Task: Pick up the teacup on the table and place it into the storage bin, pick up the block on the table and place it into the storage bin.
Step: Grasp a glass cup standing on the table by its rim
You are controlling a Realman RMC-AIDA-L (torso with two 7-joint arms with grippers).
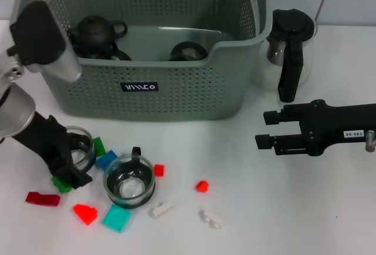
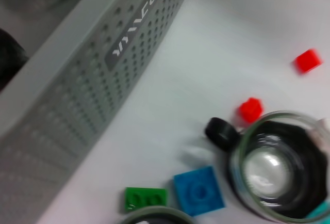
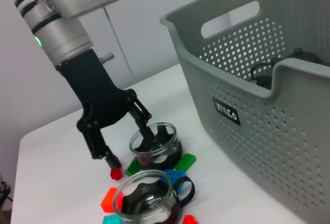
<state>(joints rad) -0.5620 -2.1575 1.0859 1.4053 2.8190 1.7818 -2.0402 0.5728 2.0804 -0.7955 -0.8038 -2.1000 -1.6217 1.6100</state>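
Note:
The grey storage bin (image 1: 158,93) stands at the back. One glass teacup (image 1: 82,149) sits in front of the bin's left corner. My left gripper (image 1: 73,164) is open over it, with one finger inside the cup (image 3: 154,142) and the other finger (image 3: 102,152) outside, clear of the wall. A second teacup (image 1: 129,183) with a black base and handle stands just to the right, also in the left wrist view (image 2: 278,172). Small blocks lie around both cups: blue (image 1: 106,160), red (image 1: 158,170), teal (image 1: 119,218). My right gripper (image 1: 265,128) hovers open at the right, holding nothing.
A dark teapot (image 1: 97,32) and another dark cup (image 1: 188,51) lie inside the bin. A glass pitcher (image 1: 291,43) with a black handle stands right of the bin. More blocks lie in front: dark red (image 1: 42,198), red (image 1: 202,185), white (image 1: 210,218).

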